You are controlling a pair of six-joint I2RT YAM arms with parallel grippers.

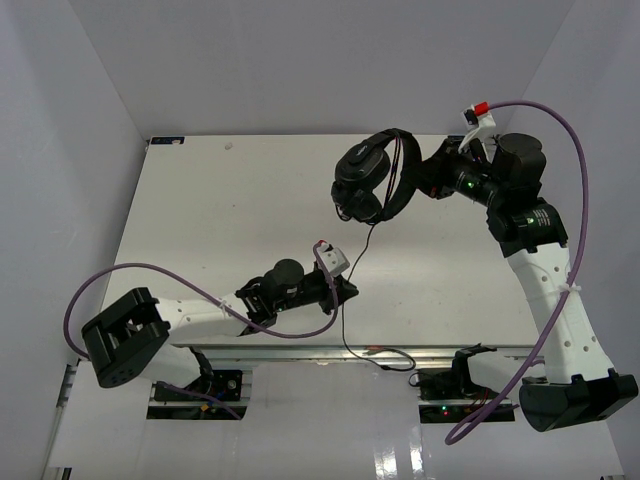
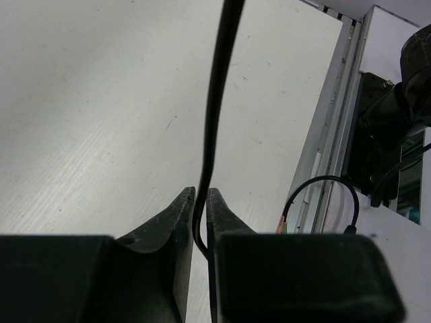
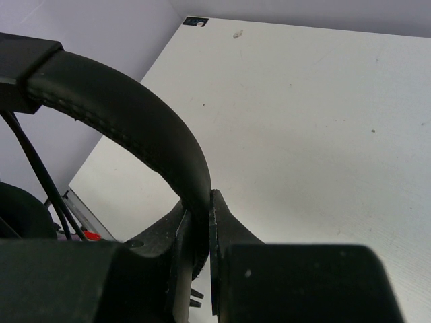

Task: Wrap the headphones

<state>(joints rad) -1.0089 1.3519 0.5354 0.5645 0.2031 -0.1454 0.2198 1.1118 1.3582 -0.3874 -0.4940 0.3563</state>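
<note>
**A:** Where are the black over-ear headphones [image 1: 372, 178] with the arched padded headband [image 3: 135, 114] to be found?

**B:** They are held above the far right part of the white table [image 1: 200, 220]. The two round padded earcups [image 1: 360, 165] are turned toward the left side.

**A:** By what are they held?

**B:** The headband is clamped by the right gripper [image 3: 202, 217]. In the right wrist view the stitched band is seen pinched tight between the two black fingers, right at their tips.

**A:** And the long thin dark cable [image 2: 214, 114]?

**B:** It is seen hanging from the earcups down to the left gripper [image 2: 201, 202], which is set low over the near half of the table, about midway across. Beyond it the cable is carried on to the near edge, where a loop is laid over the metal rail [image 1: 300, 356].

**A:** Is the cable gripped there?

**B:** That cannot be told. The cable is passed between the two fingers, which are drawn close on both sides. Whether it is pinched or left loose is not shown.
</note>
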